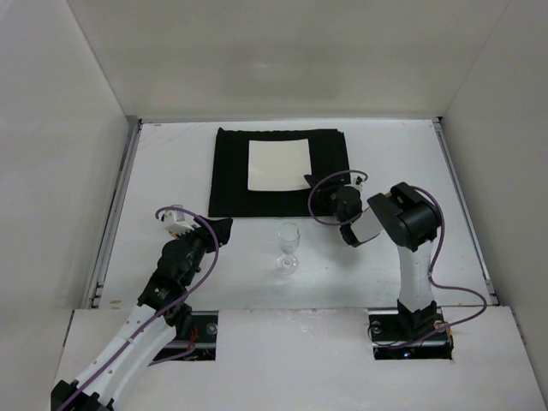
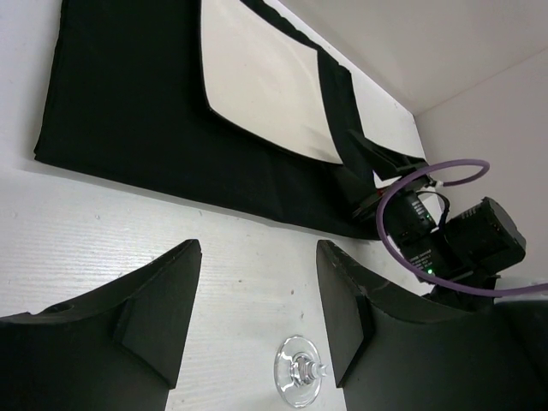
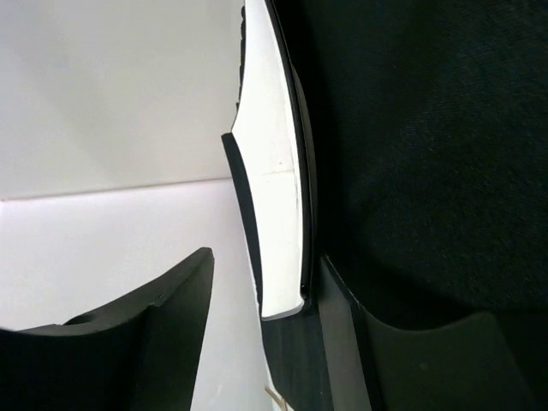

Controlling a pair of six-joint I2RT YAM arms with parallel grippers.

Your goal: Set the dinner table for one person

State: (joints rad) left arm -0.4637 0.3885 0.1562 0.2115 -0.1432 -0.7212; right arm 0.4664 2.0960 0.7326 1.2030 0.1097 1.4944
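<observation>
While the right hand [image 3: 265,257] is open around the plate [image 1: 278,164] corner and the left hand [image 2: 257,247] open near the glass [image 1: 289,247], a bump could tip it.

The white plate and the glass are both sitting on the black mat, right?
Not quite. Only the plate sits on the black mat. The glass stands on the bare white table, just on the near side of the mat. The top view shows it.
</observation>
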